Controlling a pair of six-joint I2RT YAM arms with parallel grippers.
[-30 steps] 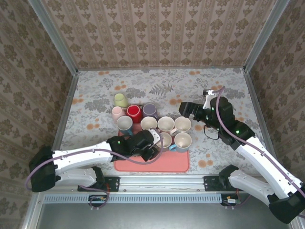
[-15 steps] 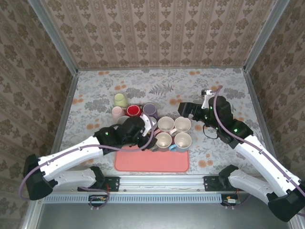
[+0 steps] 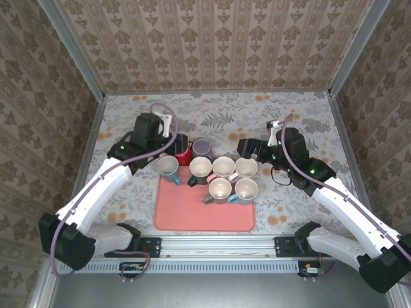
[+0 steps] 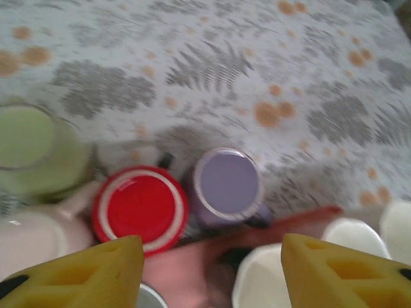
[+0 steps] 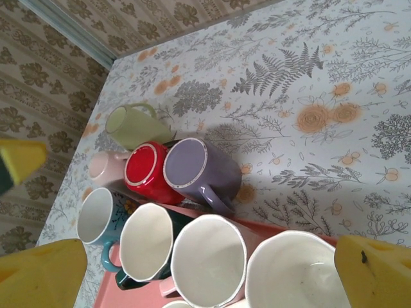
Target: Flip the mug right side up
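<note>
A red mug (image 4: 140, 208) and a purple mug (image 4: 228, 186) stand bottom up on the table just behind the pink tray (image 3: 204, 215). A green mug (image 4: 32, 151) and a pale pink mug (image 4: 29, 237) sit to their left. My left gripper (image 3: 169, 145) hovers above this group, open, and its yellow fingertips (image 4: 83, 276) have nothing between them. My right gripper (image 3: 248, 149) hangs open over the tray's back right. In its wrist view the red mug (image 5: 151, 170) and the purple mug (image 5: 199, 168) lie ahead of the gripper.
Several upright mugs crowd the tray's back half: a teal one (image 3: 168, 167), a dark one (image 3: 200, 168), a pink one (image 3: 223, 167) and white ones (image 3: 246, 189). The tray's front half is bare. Patterned walls (image 3: 212, 45) enclose the table.
My left arm has swung from the tray's front up and back-left to above the upside-down mugs. Its jaws have opened wider. The right arm has barely moved.
</note>
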